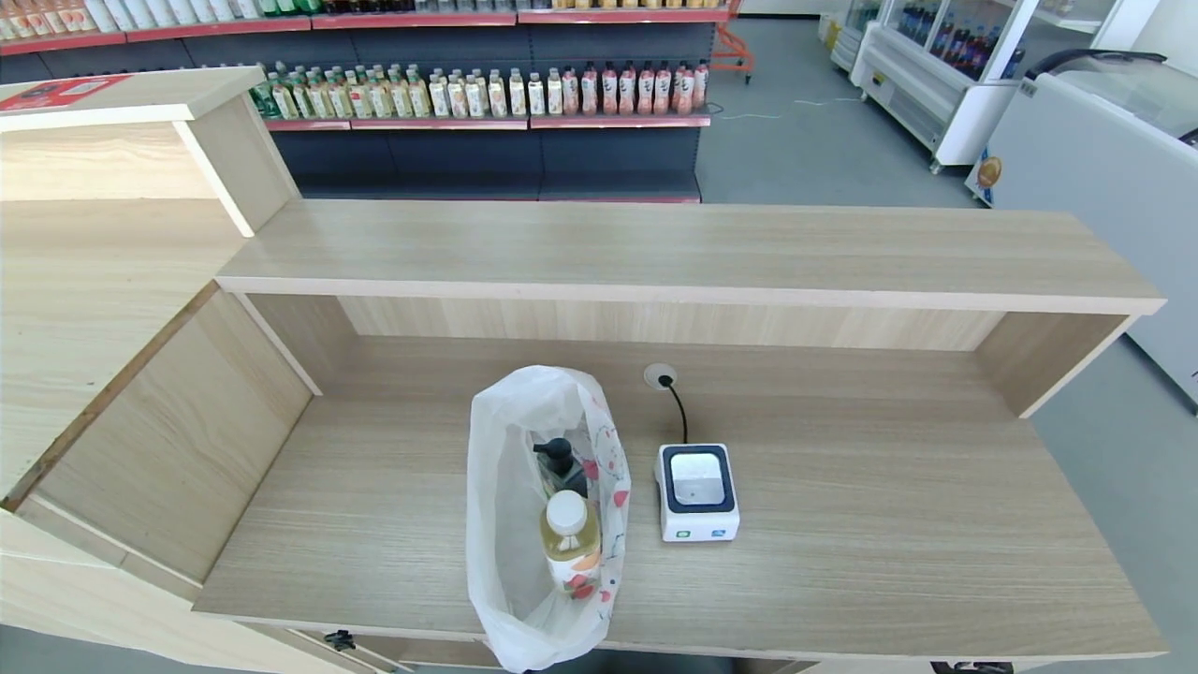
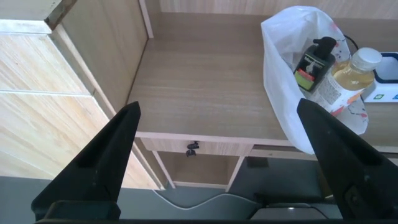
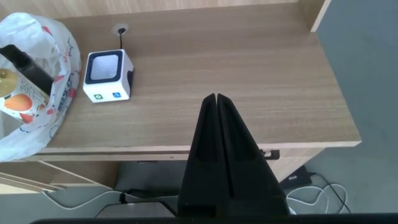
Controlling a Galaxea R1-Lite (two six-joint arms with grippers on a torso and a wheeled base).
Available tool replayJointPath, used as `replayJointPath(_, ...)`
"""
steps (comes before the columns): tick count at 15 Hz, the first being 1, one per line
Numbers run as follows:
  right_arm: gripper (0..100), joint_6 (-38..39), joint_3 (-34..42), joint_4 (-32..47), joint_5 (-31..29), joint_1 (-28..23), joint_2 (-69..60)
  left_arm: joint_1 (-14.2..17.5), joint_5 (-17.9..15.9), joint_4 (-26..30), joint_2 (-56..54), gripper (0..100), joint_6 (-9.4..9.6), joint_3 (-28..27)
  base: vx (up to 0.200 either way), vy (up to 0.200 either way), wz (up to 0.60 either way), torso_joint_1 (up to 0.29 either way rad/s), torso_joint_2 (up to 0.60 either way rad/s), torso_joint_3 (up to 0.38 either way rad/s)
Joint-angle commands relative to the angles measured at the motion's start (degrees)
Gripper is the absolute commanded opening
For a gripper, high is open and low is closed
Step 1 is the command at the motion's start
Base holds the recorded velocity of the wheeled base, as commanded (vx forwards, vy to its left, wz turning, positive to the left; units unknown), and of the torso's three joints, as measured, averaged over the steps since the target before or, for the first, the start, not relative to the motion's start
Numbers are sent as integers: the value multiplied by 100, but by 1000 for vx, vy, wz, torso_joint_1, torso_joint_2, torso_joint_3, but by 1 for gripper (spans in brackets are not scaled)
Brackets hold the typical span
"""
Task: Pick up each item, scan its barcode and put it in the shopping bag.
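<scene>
Inside shopping bag (image 1: 496, 534), pump bottle (image 1: 560, 468), fruit-labelled drink bottle (image 1: 570, 541)

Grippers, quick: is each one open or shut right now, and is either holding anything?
Left gripper: open, holding nothing.
Right gripper: shut, fingers pressed together, holding nothing.

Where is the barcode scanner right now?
In the head view the scanner sits near the middle of the wooden counter, just to the right of the shopping bag. Its cable runs back to a round socket.
</scene>
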Motion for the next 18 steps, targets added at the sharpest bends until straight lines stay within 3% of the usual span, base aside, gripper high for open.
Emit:
replayJointPath(1, 0, 0, 0, -4, 1, -1, 16, -3, 0, 2, -2, 100, 4, 1, 200, -200, 0, 17, 2, 2)
replayJointPath(4, 0, 0, 0, -4, 1, -1, 16, -3, 0, 2, -2, 100, 4, 1, 200, -133, 0, -9, -1, 6)
replayJointPath(18, 0, -9, 0, -4, 1, -1, 16, -3, 0, 2, -2, 100, -14, 1, 0, 0, 0, 0, 0, 0)
